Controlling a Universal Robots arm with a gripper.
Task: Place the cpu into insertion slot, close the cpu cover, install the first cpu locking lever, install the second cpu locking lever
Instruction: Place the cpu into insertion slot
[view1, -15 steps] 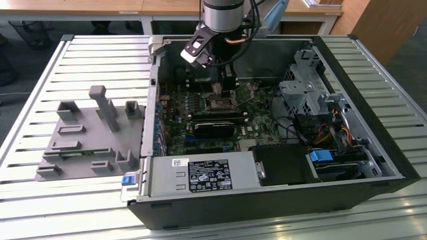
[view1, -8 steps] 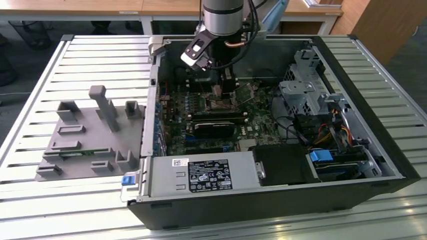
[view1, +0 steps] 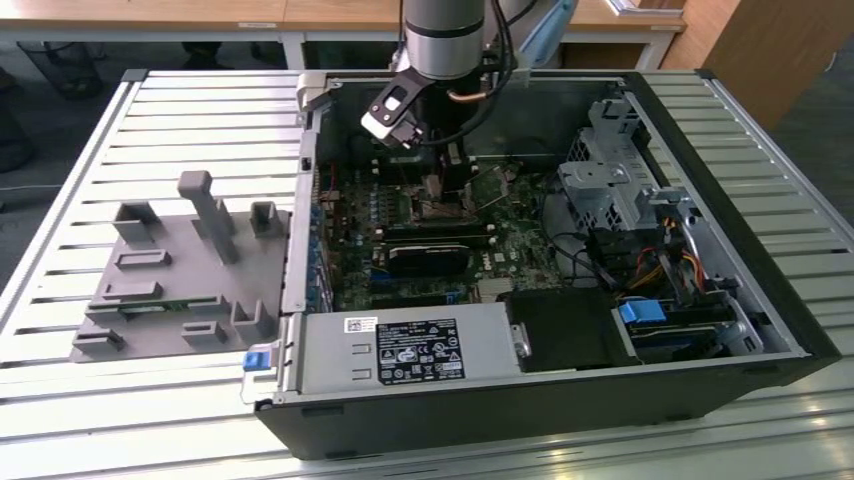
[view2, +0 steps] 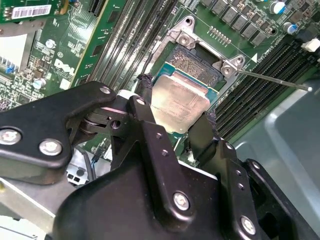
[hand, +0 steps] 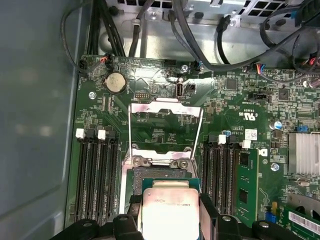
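Claw (view2: 177, 99) clamping one cpu (view2: 182, 107), one insertion slot (view2: 192, 62)

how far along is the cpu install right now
Nothing is finished yet. The gripper is shut on the cpu, holding it at the edge of the insertion slot, whose dark centre is partly uncovered, so it is not seated. The cpu cover is swung open, and a locking lever sticks out free: all four steps remain.
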